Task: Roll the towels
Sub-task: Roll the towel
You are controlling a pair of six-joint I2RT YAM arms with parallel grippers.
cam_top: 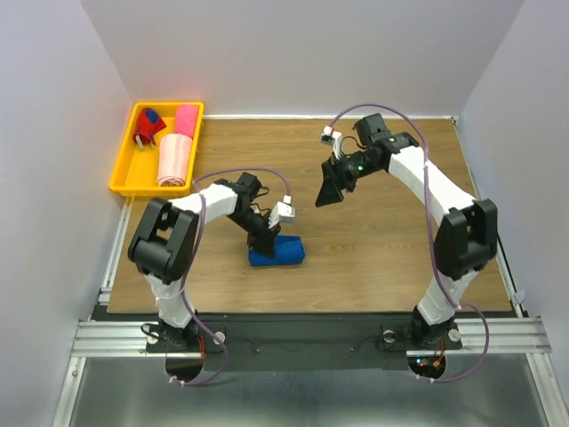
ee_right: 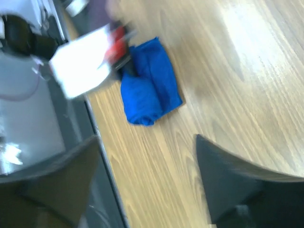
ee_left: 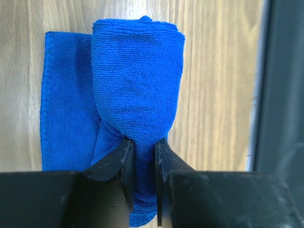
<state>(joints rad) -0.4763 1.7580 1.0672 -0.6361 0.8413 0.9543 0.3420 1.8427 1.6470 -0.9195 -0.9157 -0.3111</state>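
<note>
We see a wooden counter (cam_top: 382,258) closed in by plain white walls, with a metal rail (cam_top: 311,336) along its near edge where the two arms are bolted. A yellow tray (cam_top: 124,169) sits at the far left corner. It holds the hot pink towel (cam_top: 186,120) and the pale pink towel (cam_top: 175,160), both lying lengthwise front to back, beside a small red and blue thing (cam_top: 147,129).

The blue towel (ee_left: 137,95) lies on the counter near the middle, towards the left arm. It is partly rolled, and its long axis runs left to right in the overhead view. A flat flap lies on the counter alongside the roll. The left jaws pinch the roll's left end, and the roll points straight away from them. The right jaws are spread wide, above the counter and well apart from the blue towel.
</note>
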